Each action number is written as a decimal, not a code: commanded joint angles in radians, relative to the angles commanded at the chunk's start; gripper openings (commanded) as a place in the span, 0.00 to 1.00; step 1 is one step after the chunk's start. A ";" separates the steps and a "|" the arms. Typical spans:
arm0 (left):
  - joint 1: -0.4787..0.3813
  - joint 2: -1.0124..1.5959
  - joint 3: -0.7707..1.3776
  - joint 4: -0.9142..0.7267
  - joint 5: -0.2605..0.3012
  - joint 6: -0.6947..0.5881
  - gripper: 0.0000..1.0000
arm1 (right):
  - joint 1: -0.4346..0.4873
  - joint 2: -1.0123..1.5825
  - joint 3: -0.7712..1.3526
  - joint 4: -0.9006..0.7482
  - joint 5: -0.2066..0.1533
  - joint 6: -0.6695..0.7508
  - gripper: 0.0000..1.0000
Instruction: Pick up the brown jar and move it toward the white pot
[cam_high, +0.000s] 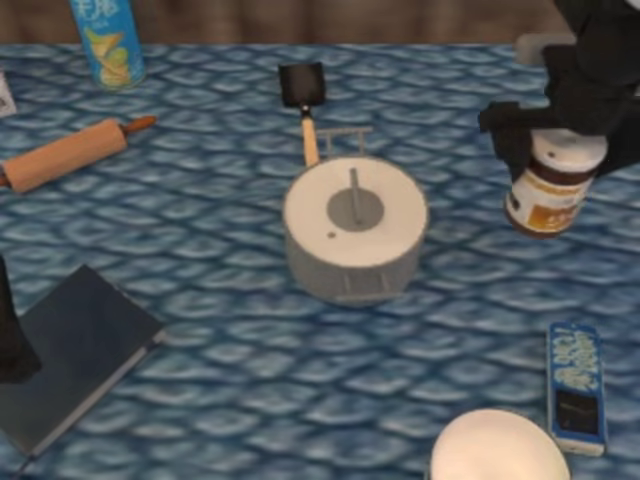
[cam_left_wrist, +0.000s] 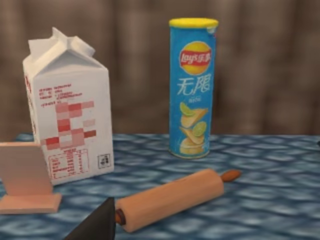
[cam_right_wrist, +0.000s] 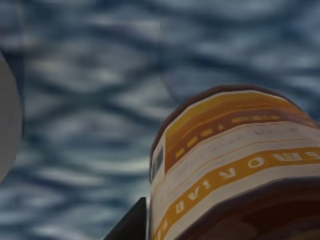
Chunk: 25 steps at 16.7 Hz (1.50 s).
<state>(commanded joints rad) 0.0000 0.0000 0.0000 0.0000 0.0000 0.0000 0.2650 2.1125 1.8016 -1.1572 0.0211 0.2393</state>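
The brown jar (cam_high: 548, 195) with its white lid and cream label hangs tilted above the table's right side, clear of the cloth. My right gripper (cam_high: 563, 148) is shut on it from above, near the lid. In the right wrist view the jar (cam_right_wrist: 235, 160) fills the lower right, with one dark fingertip (cam_right_wrist: 132, 225) against its side. The white pot (cam_high: 345, 275), with a grey disc and knob on its lid, stands at the table's middle, left of the jar and apart from it; its edge (cam_right_wrist: 7, 120) also shows in the right wrist view. My left gripper (cam_high: 12, 340) is parked at the left edge, open.
A blue-and-yellow can (cam_high: 108, 40) and a rolling pin (cam_high: 70, 152) lie at the back left. A black spatula (cam_high: 303, 95) sits behind the pot. A dark book (cam_high: 75, 350) is front left; a blue remote (cam_high: 576, 385) and cream dome bowl (cam_high: 500, 448) front right. A milk carton (cam_left_wrist: 67, 110) stands by the can.
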 joint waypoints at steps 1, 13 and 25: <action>0.000 0.000 0.000 0.000 0.000 0.000 1.00 | 0.010 0.002 -0.006 0.005 0.003 0.028 0.00; 0.000 0.000 0.000 0.000 0.000 0.000 1.00 | 0.020 0.030 -0.097 0.132 0.003 0.055 0.00; 0.000 0.000 0.000 0.000 0.000 0.000 1.00 | 0.021 0.051 -0.141 0.185 0.007 0.056 0.45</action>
<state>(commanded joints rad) 0.0000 0.0000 0.0000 0.0000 0.0000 0.0000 0.2859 2.1636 1.6609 -0.9725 0.0276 0.2952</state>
